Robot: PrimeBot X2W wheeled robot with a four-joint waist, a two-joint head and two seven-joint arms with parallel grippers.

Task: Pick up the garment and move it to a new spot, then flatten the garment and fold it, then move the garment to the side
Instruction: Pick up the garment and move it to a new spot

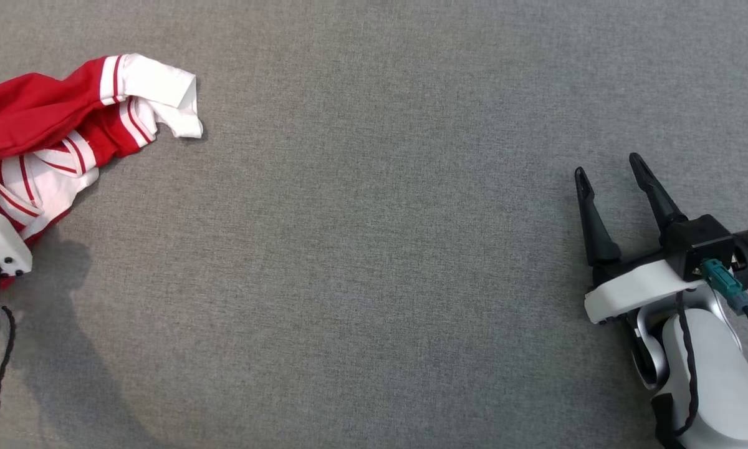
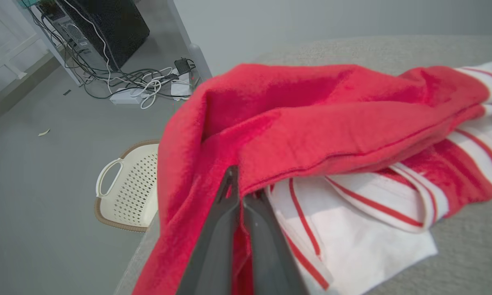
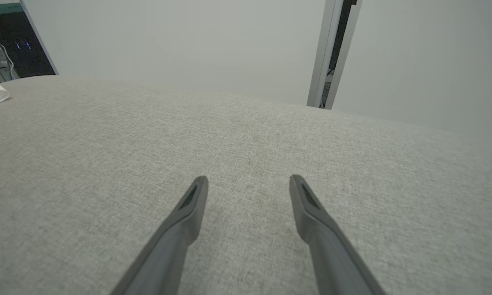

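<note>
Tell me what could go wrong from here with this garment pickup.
1. The left tool is shut on just a red fold of the garment; it may slip on lifting.
2. The garment hangs over the table edge, a basket on the floor below; if dropped, it could slide off.
3. The right tool stands open far across the table, unable to help quickly.

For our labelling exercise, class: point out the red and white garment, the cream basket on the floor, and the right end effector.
red and white garment (image 1: 37, 106), head view, red body fabric.
cream basket (image 2: 133, 192), left wrist view, perforated wall.
right end effector (image 1: 607, 164), head view, midway between fingertips.
</note>
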